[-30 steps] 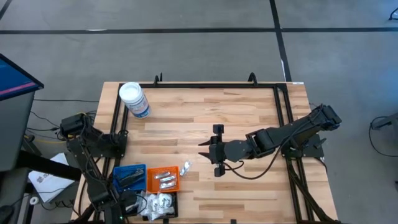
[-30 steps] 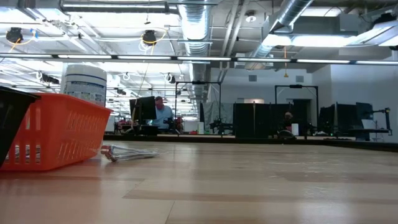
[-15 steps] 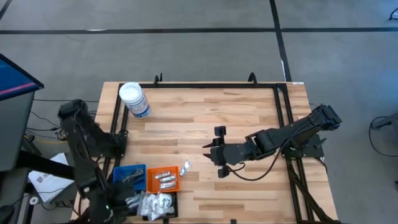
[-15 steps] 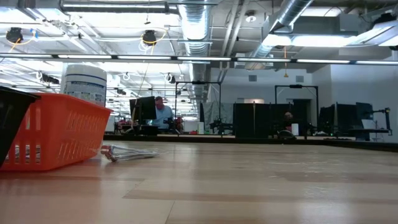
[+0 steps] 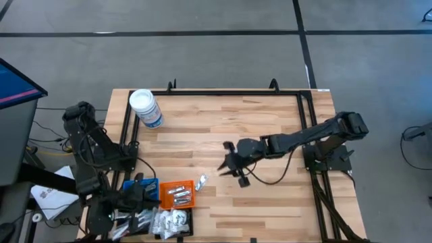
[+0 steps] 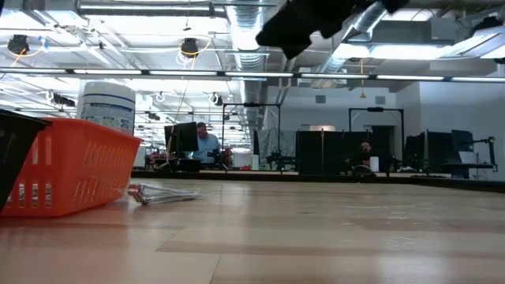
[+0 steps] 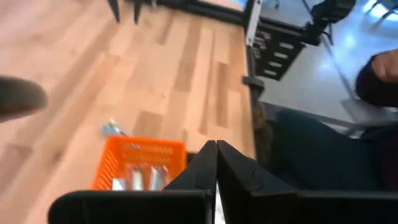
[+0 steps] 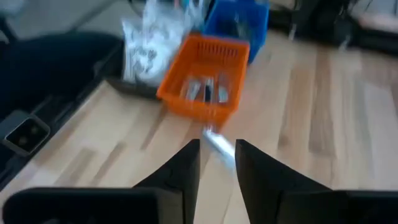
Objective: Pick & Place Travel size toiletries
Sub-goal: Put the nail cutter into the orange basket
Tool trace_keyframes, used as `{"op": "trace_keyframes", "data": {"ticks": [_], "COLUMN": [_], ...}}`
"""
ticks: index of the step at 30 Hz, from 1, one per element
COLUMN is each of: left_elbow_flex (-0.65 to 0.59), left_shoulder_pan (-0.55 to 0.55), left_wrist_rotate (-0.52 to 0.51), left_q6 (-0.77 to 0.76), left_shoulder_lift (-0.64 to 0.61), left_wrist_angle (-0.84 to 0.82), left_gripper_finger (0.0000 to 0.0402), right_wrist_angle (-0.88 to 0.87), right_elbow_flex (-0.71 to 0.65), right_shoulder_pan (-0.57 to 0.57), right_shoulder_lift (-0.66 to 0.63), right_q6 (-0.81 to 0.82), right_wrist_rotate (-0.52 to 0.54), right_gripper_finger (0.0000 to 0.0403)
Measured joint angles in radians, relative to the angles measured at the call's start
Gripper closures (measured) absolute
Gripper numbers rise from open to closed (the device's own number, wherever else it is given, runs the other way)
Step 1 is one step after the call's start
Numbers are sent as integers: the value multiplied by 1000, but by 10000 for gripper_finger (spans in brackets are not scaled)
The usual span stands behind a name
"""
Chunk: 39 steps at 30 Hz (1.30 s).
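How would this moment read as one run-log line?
right gripper: open, above table, near loose tube | left gripper: shut, over trays | orange tray: holds tubes

The right claw (image 5: 229, 164) lowers and tilts toward the loose tube (image 5: 201, 181); the left claw (image 5: 138, 191) lifts above the blue tray (image 5: 150, 183).

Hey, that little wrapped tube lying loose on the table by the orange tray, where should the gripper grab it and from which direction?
Likely from straight above, fingers across the middle of the tube. It lies flat on the table, beside the orange tray and apart from it. The right gripper, empty, hangs above the table nearby with a gap between its fingers.
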Motion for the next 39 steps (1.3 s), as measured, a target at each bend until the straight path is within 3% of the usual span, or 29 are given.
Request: {"op": "trace_keyframes", "data": {"ticks": [6, 13, 17, 21, 26, 39], "left_elbow_flex": [0, 0, 0, 0, 0, -63], "left_shoulder_pan": [0, 13, 47, 90, 119, 120], "left_wrist_rotate": [-120, -231, -226, -151, -90, -84], "left_q6": [74, 107, 108, 102, 101, 102], "left_shoulder_lift": [41, 118, 152, 167, 167, 165], "left_wrist_angle": [0, 1, 2, 7, 17, 89], "left_gripper_finger": [401, 401, 401, 401, 401, 402], "right_wrist_angle": [273, 315, 355, 366, 262, 17], "right_elbow_flex": [-129, -139, -117, -40, 88, 327], "right_shoulder_pan": [-48, -17, 21, 52, 69, 59], "right_shoulder_lift": [-1, 51, 171, 297, 382, 569], "right_q6": [-53, -55, -59, -132, -152, -132], "right_wrist_rotate": [-6, -15, 31, 89, 195, 181], "right_gripper_finger": [315, 316, 312, 296, 267, 170]}}
